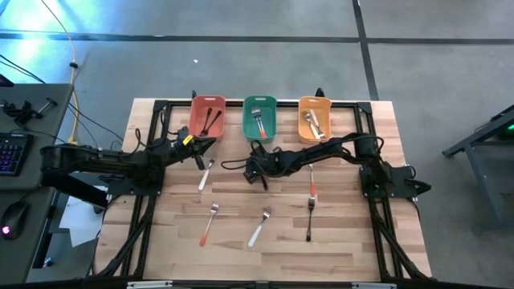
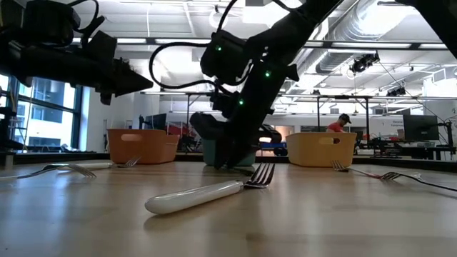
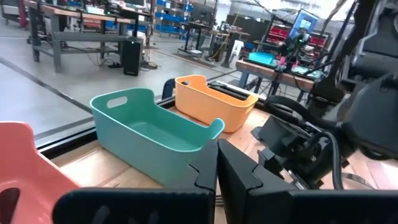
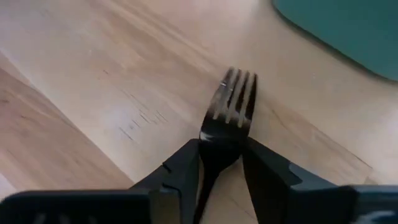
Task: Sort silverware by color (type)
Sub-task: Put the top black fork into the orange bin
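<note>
Silverware lies loose on the table [image 1: 353, 241]. My left gripper [image 1: 195, 143] waits, jaws closed, by the red bin [image 1: 207, 116]. My right gripper [image 4: 221, 163] pinches a black fork [image 4: 229, 115], seemingly still on the wood; it could twist out when lifted.

Bright, even overhead light; ceiling strips glare in the low view; the near tabletop [image 2: 300, 221] there seems soft, perhaps out of focus.
</note>
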Available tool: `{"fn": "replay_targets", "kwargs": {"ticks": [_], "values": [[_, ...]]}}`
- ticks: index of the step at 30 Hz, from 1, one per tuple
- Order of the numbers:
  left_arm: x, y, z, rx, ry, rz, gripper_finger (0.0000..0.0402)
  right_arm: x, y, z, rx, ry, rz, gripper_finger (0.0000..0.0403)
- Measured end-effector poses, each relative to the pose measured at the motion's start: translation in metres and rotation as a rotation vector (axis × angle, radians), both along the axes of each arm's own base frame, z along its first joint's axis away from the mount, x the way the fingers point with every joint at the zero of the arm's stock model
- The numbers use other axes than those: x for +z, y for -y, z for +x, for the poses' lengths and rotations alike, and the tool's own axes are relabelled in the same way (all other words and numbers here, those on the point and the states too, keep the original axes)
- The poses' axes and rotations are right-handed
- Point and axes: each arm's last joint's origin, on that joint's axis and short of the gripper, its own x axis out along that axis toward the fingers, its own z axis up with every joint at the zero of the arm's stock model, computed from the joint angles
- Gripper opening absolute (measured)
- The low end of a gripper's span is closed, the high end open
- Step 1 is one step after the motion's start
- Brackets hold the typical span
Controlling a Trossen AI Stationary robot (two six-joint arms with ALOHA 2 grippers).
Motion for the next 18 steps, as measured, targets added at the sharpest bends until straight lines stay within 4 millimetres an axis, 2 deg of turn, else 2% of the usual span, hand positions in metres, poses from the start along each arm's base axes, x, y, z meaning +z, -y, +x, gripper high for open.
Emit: {"fn": "replay_targets", "kwargs": {"ticks": [9, 18], "values": [[-0.001, -0.001, -0.002, -0.068, -0.007, 0.003, 0.0, 0.003, -0.003, 0.011, 0.174, 0.081, 0.019, 0.0008], [0.004, -0.003, -0.008, -0.112, 0.003, 0.033, 0.0, 0.02, -0.004, 0.03, 0.32, 0.322, 0.009, 0.0001]]}}
